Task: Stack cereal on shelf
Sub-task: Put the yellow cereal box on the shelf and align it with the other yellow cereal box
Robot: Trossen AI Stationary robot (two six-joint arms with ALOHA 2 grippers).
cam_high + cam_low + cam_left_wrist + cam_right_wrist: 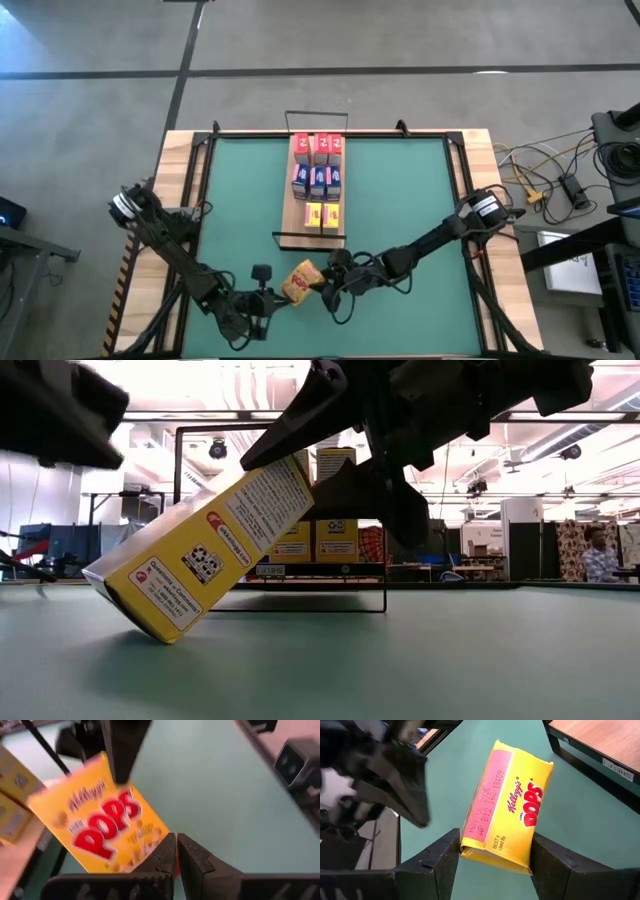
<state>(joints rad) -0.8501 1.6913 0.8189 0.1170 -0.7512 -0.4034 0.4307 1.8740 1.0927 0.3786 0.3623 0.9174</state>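
A yellow cereal box (299, 282) is tilted near the front of the green mat, one lower corner (168, 638) on the mat. My right gripper (495, 854) holds its raised end. My left gripper (176, 844) is shut and hovers close beside the box's lower end; the low view shows a gap between them. On the far middle of the mat lies the shelf (292, 215), a light-wood board. It carries red boxes (317, 148), blue boxes (317, 182) and yellow boxes (322, 214) in rows. My right gripper pinches the yellow box's raised end (485, 851) between its two fingers, one finger (445, 857) on each side, lying across the box. The fingers come slanting down from the table's right. The box slopes down away from them, its far lower corner on the mat.
The shelf's thin black wire frame (300, 595) stands just behind the held box. Bare green mat (400, 200) lies to either side of the shelf. Cables and gear (560, 185) lie beyond the table's right edge. A person (598, 555) is far off in the room.
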